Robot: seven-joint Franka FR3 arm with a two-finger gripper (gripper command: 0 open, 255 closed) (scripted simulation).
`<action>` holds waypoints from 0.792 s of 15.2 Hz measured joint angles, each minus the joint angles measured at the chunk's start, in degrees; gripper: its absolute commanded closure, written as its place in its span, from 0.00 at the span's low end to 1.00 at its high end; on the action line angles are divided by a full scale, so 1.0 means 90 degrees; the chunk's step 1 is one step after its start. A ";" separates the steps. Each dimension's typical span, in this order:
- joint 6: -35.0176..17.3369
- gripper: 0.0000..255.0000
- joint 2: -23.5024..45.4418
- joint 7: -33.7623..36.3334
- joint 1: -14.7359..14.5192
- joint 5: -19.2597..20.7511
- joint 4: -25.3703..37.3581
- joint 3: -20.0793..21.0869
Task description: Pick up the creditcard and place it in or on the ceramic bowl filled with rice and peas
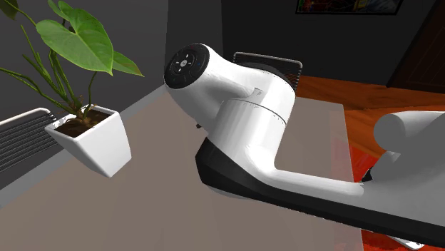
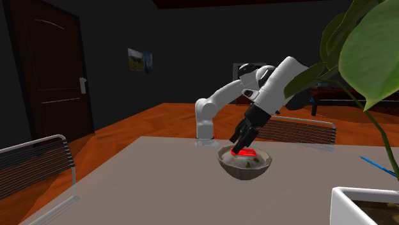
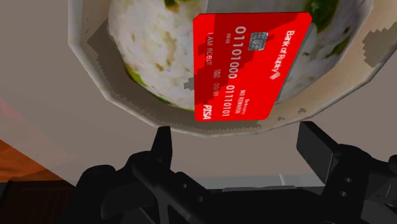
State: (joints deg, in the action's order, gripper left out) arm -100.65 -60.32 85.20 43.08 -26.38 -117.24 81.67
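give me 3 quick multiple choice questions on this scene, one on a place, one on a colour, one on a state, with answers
1. Where does the card lie?
A) on the floor
B) on the rice in the bowl
C) on a chair

2. What colour is the card?
A) blue
B) green
C) red

3. How does the gripper stand?
A) open, holding nothing
B) shut on the card
C) shut on the bowl's rim

Answers:
1 B, the card rests flat on the rice inside the bowl.
2 C, its face is red with white print.
3 A, the fingers stand apart, short of the card.
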 measured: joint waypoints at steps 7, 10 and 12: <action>0.0691 0.00 0.0122 0.0146 0.0038 0.0217 0.0744 -0.0213; 0.0724 0.00 0.0130 0.0147 0.0044 0.0231 0.0776 -0.0227; 0.0727 0.00 0.0130 0.0147 0.0043 0.0232 0.0778 -0.0229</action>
